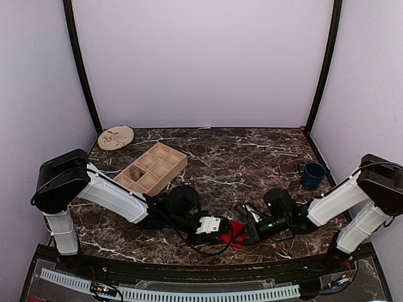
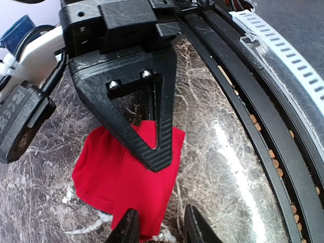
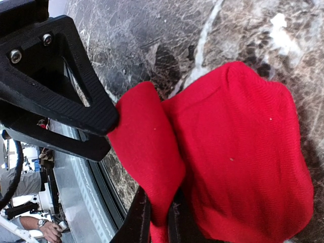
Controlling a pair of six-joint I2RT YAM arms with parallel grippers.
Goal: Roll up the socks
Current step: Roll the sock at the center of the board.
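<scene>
The red sock lies bunched on the marble table near its front edge, between my two grippers. In the right wrist view my right gripper is shut on a raised fold of the red sock. A black finger of the left gripper touches that fold from the left. In the left wrist view my left gripper stands open over the sock's near edge, with mostly sock and a little bare table showing between its fingers. A tan-brown bundle, seemingly the other sock, sits in a tray compartment.
The wooden compartment tray stands at the back left, with a round patterned plate behind it. A blue mug is at the right. A black rail and white cable strip run along the front edge, close to the sock.
</scene>
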